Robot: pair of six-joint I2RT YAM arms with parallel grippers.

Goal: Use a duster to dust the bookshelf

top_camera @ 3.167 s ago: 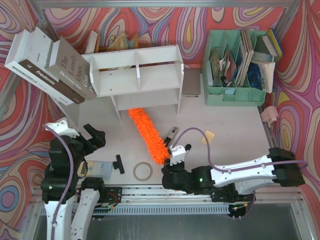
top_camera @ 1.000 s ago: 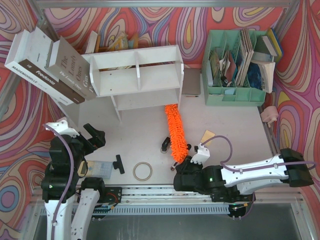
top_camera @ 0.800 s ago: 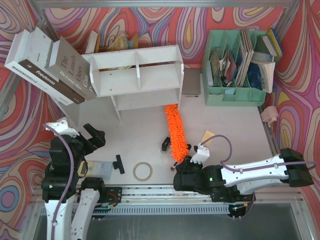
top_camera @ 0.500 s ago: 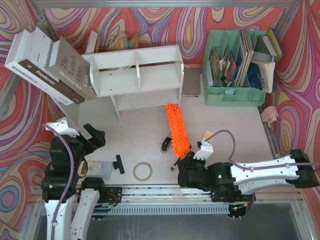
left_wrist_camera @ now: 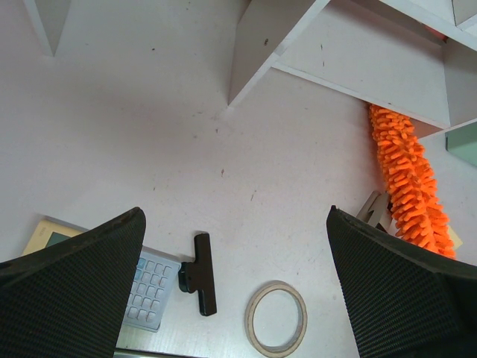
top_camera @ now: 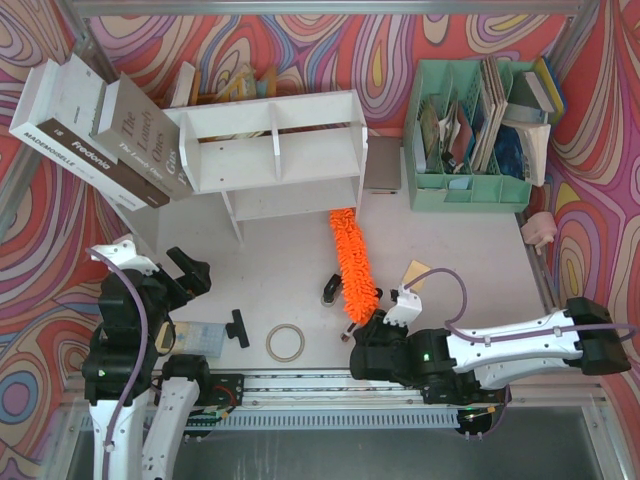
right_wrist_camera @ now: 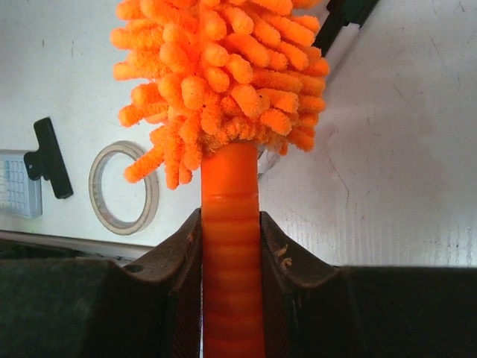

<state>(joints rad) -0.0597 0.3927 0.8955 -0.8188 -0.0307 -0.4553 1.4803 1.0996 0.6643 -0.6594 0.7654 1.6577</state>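
Near the worktop's (top_camera: 470, 250) near-left corner, the left gripper (top_camera: 188, 272) is hanging with its jaws spread wide, leaving the work to the other arm. The bookshelf (top_camera: 270, 150) is standing toward the far edge. The duster (top_camera: 352, 262) is lying with its fluffy tip at the shelf's lower right edge. The right gripper (right_wrist_camera: 229, 240) is pinching the handle just below the fluffy head.

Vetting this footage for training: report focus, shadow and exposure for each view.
Top external: evenly lit and sharp, no hard shadows around the bookshelf. Left wrist: table crisp, left tool a dark, soft-edged mass at both lower corners. Right wrist: duster fibres sharply focused, right tool shut on its handle, almost black below.
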